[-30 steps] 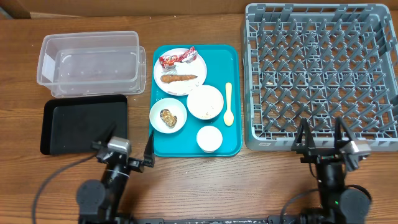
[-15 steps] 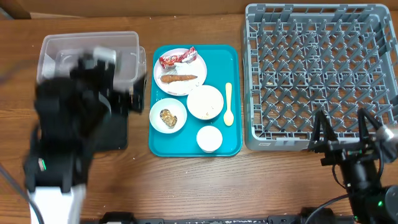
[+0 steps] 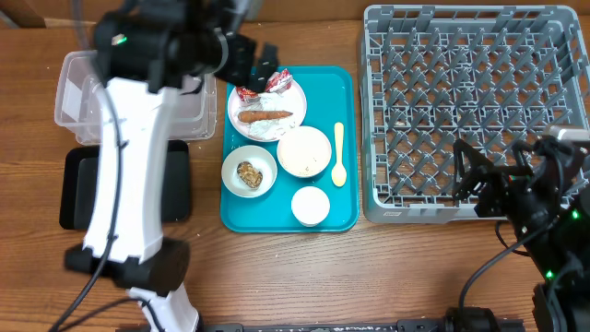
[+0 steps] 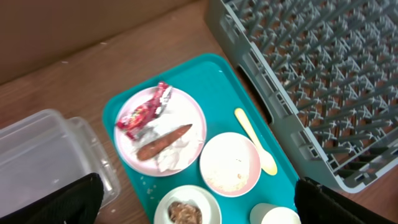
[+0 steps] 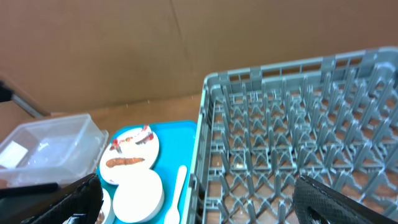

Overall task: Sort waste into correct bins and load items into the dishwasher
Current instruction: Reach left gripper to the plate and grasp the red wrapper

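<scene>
Your left pincer [image 3: 257,68], jaws apart, hangs over the plate [image 3: 297,96]; the right pincer [image 3: 489,175] gapes empty too. Descend off-centre and you could snag napkin [image 4: 177,153] with wrapper [image 4: 143,112], missorting both.

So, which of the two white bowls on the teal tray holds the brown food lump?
The white round bowl nearest the flat black tray; the other white bowl, beside the pale-yellow spoon, holds only rice.

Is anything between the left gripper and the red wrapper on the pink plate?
Nothing visible does. The left gripper hangs open by the pink plate; the red snack wrapper lies uncovered on the plate, with the carrot stick beside it, not over it.
</scene>
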